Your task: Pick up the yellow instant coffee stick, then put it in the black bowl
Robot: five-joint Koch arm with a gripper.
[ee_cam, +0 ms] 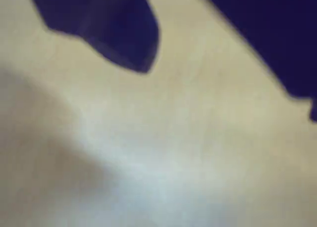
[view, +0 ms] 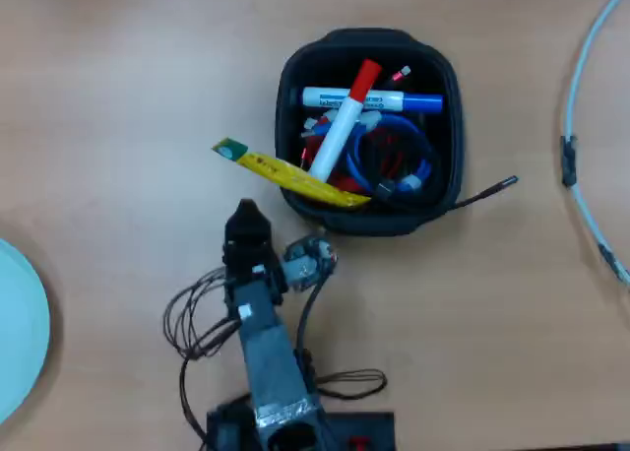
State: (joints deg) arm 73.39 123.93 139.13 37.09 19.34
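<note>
In the overhead view the yellow instant coffee stick (view: 285, 175) lies slanted across the black bowl's (view: 366, 225) lower-left rim. Its green end sticks out to the left over the table and its other end rests inside the bowl. My gripper (view: 244, 213) is just below the stick's outer end, apart from it, over bare table. The blurred wrist view shows two dark blue fingers (ee_cam: 124, 38) spread apart, and the gripper (ee_cam: 223, 88) is open with only pale tabletop between them. Neither stick nor bowl appears in that view.
The bowl also holds a red-capped white marker (view: 345, 126), a blue-and-white marker (view: 374, 100) and a coiled blue cable (view: 404, 156). A pale blue plate (view: 15, 323) sits at the left edge. A light cable (view: 581, 146) runs down the right side. The arm's wires (view: 192, 323) loop beside its base.
</note>
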